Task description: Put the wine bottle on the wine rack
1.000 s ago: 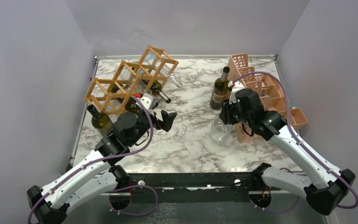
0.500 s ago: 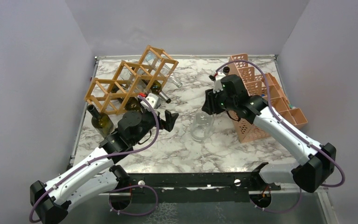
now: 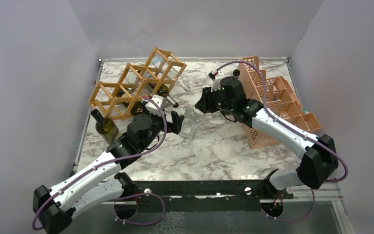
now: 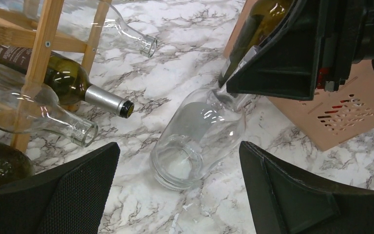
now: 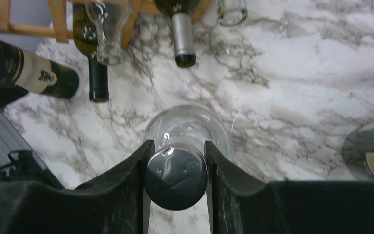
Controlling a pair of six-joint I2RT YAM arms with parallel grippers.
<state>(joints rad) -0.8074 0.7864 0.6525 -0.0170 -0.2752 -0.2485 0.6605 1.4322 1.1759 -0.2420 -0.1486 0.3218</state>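
The wine bottle (image 3: 191, 119) is clear glass with a black cap (image 5: 176, 178). My right gripper (image 3: 205, 105) is shut on its neck (image 5: 176, 165) and holds it tilted, base low over the marble and pointing left. In the left wrist view the bottle's base (image 4: 199, 136) lies just ahead of my left gripper (image 4: 178, 151), which is open and empty. My left gripper (image 3: 175, 122) is beside the bottle. The wooden wine rack (image 3: 136, 85) stands at the back left, with several bottles lying in its cells (image 4: 41, 44).
A pink plastic crate (image 3: 272, 102) stands at the right, behind my right arm. A dark green bottle (image 3: 104, 126) stands at the rack's near-left corner. Bottle necks (image 5: 182, 34) stick out of the rack toward the table's middle.
My right arm has carried the clear bottle left from beside the pink crate toward the rack and my left gripper. My left gripper has edged forward and stayed open.
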